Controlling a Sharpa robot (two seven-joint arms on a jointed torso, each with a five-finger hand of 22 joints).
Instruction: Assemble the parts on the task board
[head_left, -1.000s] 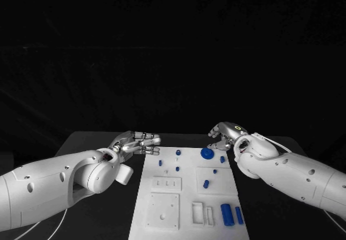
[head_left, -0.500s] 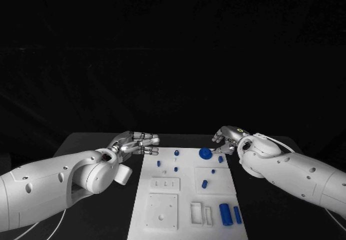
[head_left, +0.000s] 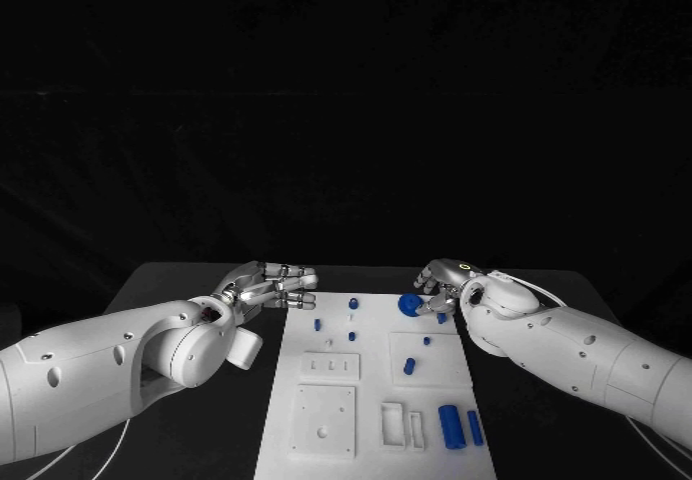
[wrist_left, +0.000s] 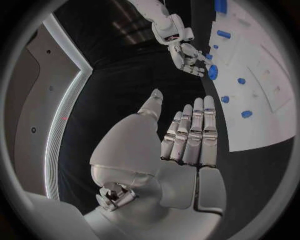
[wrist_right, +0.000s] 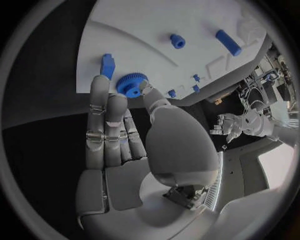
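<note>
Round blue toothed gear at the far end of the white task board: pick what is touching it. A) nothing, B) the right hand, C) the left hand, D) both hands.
B: the right hand has its fingertips on the round blue toothed gear, while the left hand hovers off the white task board's left edge, holding nothing.

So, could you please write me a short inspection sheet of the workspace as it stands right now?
Surface: black table, task board lying in its middle.
Job's things: blue gear at the board's far right; blue pegs standing on the board; two blue cylinders lying at the near right.
Clutter: nothing seen.
Hands: right hand has its fingertips at the gear, a grip cannot be confirmed; left hand holds nothing, beside the board's far left corner.
Cables: white cable along the right wrist.
Surroundings: dark backdrop.
</note>
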